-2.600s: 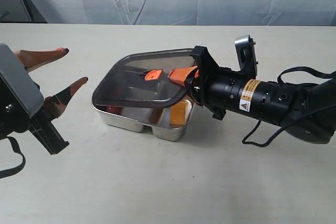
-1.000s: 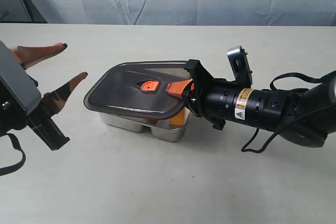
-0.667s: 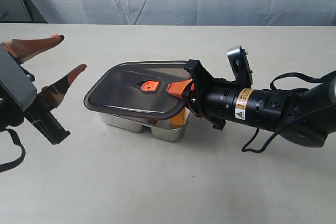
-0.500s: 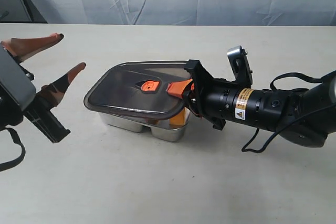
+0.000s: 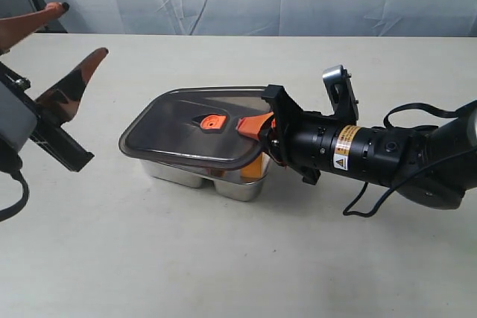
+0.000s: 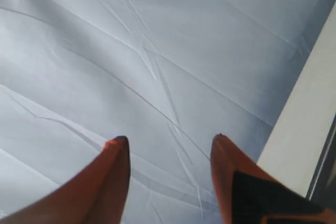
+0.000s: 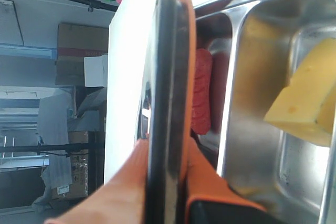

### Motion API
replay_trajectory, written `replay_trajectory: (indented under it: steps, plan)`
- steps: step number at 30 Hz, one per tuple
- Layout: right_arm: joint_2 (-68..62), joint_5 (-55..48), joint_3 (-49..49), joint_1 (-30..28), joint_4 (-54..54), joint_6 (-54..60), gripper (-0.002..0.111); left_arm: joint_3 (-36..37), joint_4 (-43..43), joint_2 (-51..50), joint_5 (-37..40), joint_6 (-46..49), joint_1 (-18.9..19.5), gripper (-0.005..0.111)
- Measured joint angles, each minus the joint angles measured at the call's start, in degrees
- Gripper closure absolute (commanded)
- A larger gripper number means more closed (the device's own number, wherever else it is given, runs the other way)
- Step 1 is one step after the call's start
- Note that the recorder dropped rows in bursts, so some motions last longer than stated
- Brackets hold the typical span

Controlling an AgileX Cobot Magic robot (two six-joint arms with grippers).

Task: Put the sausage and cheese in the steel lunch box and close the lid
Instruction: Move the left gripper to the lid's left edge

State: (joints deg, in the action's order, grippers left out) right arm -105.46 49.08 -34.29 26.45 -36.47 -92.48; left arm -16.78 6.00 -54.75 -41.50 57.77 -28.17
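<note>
On the table (image 5: 223,258), sausage (image 7: 201,93) and cheese (image 7: 310,103) sit in the box (image 5: 238,184). The right gripper (image 5: 252,121) pinches the lid (image 5: 179,135), which looks unseated over the box. The left gripper (image 5: 78,31) gapes empty.

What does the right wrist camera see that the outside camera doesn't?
Only the right wrist view: the red sausage lying inside the steel lunch box, in a different compartment from the cheese.

Only the exterior view: the left gripper, open and holding nothing, off to the side of the box, and the orange valve on top of the lid.

Both: the dark lid over the box, lifted on one side, pinched at its edge by the right gripper, with the yellow cheese underneath.
</note>
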Motion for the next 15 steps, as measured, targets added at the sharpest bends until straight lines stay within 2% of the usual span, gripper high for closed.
replay_trajectory:
  steps: [3, 6, 8, 11, 13, 15]
  plan:
    - [0.00, 0.00, 0.00, 0.00, 0.00, 0.00, 0.109, 0.00, -1.97, 0.00, -0.85, -7.38, 0.00, 0.060]
    - [0.00, 0.00, 0.00, 0.00, 0.00, 0.00, 0.109, 0.00, -7.12, 0.00, -0.99, -27.20, 0.00, 0.060]
    - [0.00, 0.00, 0.00, 0.00, 0.00, 0.00, 0.109, 0.00, -11.73, 0.00, -1.10, -44.94, 0.00, 0.060]
    - [0.00, 0.12, 0.00, 0.00, 0.00, 0.00, 0.109, 0.00, -17.68, 0.00, -0.52, -65.45, 0.00, 0.060]
    - [0.00, 0.12, 0.00, 0.00, 0.00, 0.00, 0.109, 0.00, -20.05, 0.00, 0.67, -74.43, 0.00, 0.060]
    - [0.00, 0.12, 0.00, 0.00, 0.00, 0.10, 0.109, 0.00, -21.21, 0.00, 2.43, -79.51, 0.00, 0.060]
